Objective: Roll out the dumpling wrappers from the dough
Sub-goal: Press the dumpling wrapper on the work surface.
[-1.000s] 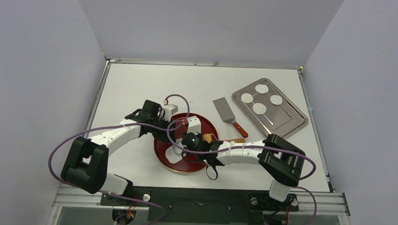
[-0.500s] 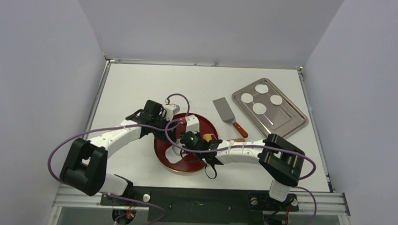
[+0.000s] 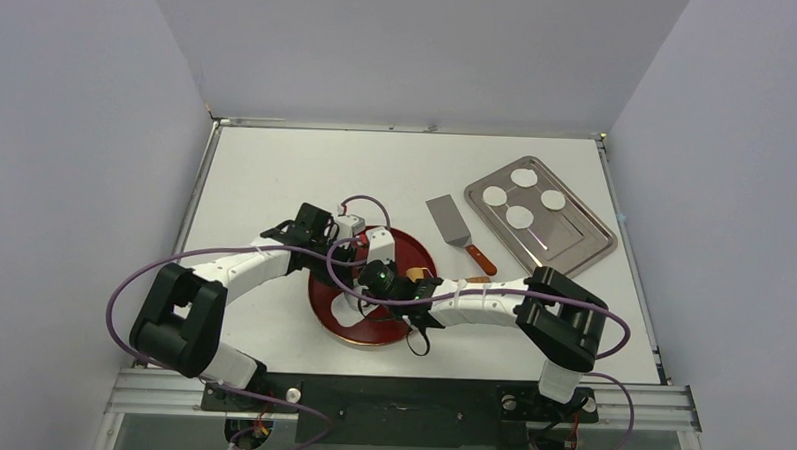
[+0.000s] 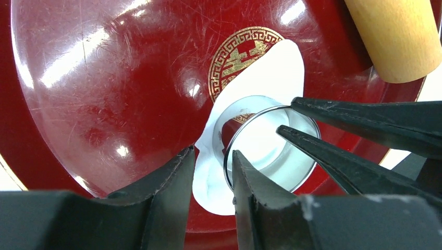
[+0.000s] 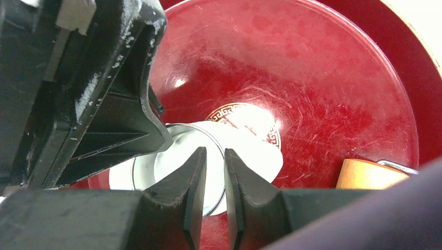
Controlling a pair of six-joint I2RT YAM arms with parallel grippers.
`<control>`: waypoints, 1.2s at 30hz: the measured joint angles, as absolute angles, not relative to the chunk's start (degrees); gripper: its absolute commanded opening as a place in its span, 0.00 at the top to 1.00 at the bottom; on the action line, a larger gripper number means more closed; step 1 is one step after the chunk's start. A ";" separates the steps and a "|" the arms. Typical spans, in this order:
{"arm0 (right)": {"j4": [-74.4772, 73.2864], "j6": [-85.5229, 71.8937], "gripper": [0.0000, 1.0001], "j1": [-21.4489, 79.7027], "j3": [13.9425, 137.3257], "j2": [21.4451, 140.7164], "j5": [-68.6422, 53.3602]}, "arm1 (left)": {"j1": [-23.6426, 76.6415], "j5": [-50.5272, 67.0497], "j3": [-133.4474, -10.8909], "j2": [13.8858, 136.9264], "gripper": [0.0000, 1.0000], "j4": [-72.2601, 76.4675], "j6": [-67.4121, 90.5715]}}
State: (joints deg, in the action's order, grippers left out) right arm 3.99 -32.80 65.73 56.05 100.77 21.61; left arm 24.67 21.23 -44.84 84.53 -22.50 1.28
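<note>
Red plate (image 4: 104, 78) on the counter (image 3: 276, 171) carries the dough (image 4: 271, 67), a thin ragged sheet lying partly over the gold emblem, with a metal ring (image 4: 299, 166) standing on it. The left gripper (image 4: 213, 156) straddles the ring's rim, its fingers narrowly apart and not pinching. The right gripper (image 5: 215, 153) straddles another part of the rim. A wooden rolling pin (image 4: 391, 36) lies at the plate's edge. Four dumpling wrappers (image 3: 523, 176) lie on a steel tray (image 3: 574, 246), well apart from the plate.

Up top we look down over the whole desk (image 3: 276, 171) from behind. At both wrists we're tight on the red plate (image 4: 104, 78) from opposite sides, both catching its gold emblem (image 4: 242, 52) and the metal ring (image 4: 305, 169).
</note>
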 measured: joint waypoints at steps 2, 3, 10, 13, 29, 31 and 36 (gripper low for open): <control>4.34 -32.64 0.84 65.73 55.90 100.90 21.67 | 24.67 21.23 -44.84 84.53 0.72 -22.44 1.30; 4.49 -32.56 0.84 65.73 55.83 100.90 21.71 | 24.67 21.21 -44.84 84.53 0.72 -22.48 1.28; 5.98 -32.29 0.85 65.95 55.27 101.21 22.44 | 24.67 21.26 -44.84 84.53 0.74 -22.44 1.28; 6.20 -32.14 0.85 66.28 55.27 101.38 23.16 | 24.67 21.37 -44.84 84.53 0.75 -22.46 1.30; 5.10 -30.13 0.75 68.36 55.29 99.00 25.76 | 24.67 21.45 -44.84 84.51 0.75 -22.46 1.41; 5.10 -29.98 0.74 68.62 55.29 98.32 26.26 | 24.67 21.43 -44.84 84.51 0.75 -22.46 1.54; 4.54 -29.78 0.73 68.69 55.29 98.45 27.05 | 24.67 21.43 -44.84 84.51 0.75 -22.46 1.87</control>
State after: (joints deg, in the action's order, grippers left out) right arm 4.54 -29.78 68.69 55.29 98.45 27.05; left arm 24.67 21.43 -44.84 84.51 -22.46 1.87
